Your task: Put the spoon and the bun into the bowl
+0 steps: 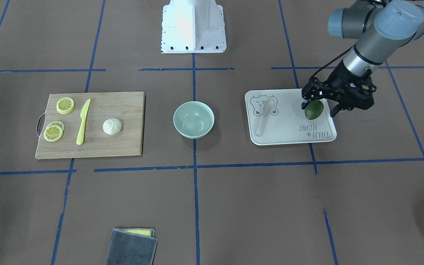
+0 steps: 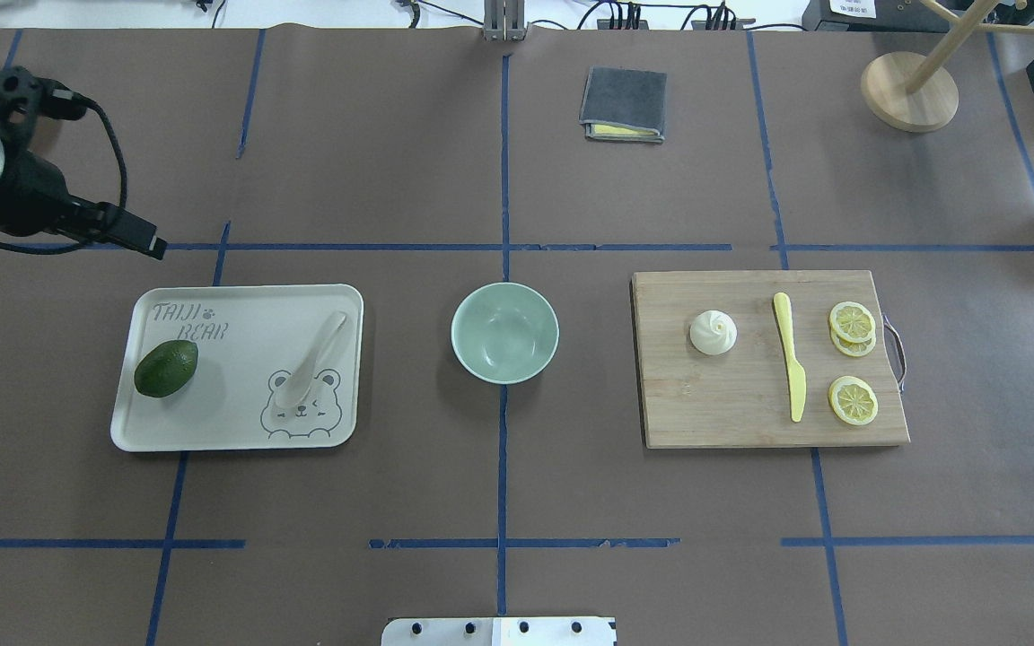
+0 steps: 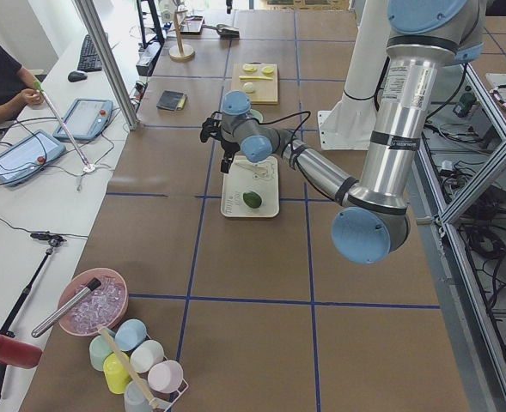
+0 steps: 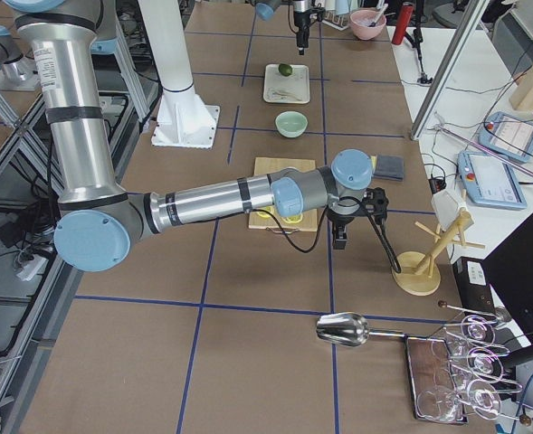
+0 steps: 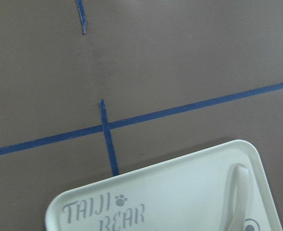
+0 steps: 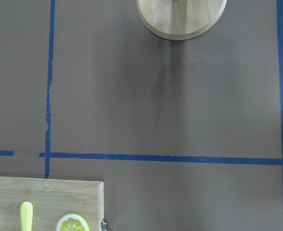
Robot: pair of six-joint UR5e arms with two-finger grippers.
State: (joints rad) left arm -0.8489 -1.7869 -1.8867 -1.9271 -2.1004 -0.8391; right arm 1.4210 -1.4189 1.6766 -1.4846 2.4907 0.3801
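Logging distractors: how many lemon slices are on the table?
3, all on the cutting board, at its handle end. A single slice lies nearer the robot; farther out, a top slice overlaps a lower slice. More could hide beneath.

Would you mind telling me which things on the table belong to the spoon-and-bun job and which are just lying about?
Belong to the job: spoon, bun, bowl.

Just lying about: green fruit, bear tray, cutting board, yellow knife, lemon slices, folded cloth, wooden stand.
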